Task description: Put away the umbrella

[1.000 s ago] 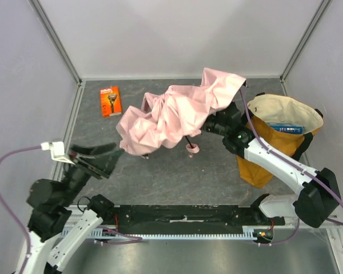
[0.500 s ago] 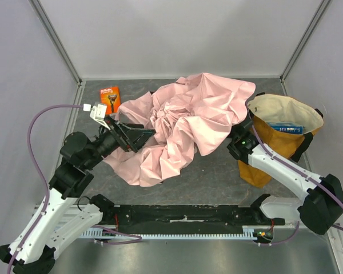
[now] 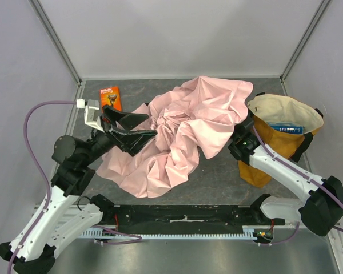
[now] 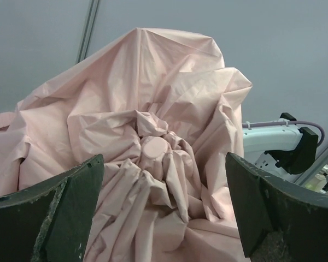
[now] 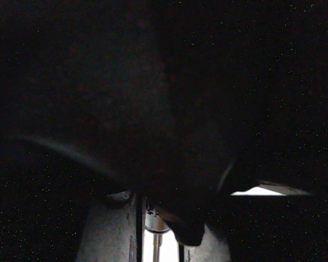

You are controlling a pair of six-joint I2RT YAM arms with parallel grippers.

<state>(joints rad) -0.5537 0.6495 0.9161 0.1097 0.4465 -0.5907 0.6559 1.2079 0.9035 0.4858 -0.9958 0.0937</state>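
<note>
The umbrella [image 3: 183, 131] is held up as a crumpled pale pink canopy above the middle of the table. In the left wrist view its round top cap [image 4: 153, 147] faces the camera. My left gripper [image 3: 151, 125] is open at the canopy's left side, its dark fingers [image 4: 71, 202] spread wide either side of the cap and not touching the fabric. My right gripper is hidden under the canopy's right edge; only its arm [image 3: 274, 165] shows from above. The right wrist view is nearly black. It shows a thin metal shaft [image 5: 157, 240] between the gripper's pale fingers [image 5: 106, 234], which look shut on it.
A mustard-yellow tote bag [image 3: 257, 162] stands open at the right, just behind the right arm, with a blue item [image 3: 286, 128] inside. An orange razor pack [image 3: 110, 98] lies at the back left. Grey walls close in the table on three sides.
The left arm swung in from the near left to the canopy and its jaws widened. The canopy spread out and sank toward the front left. The right gripper shifted slightly toward the front.
</note>
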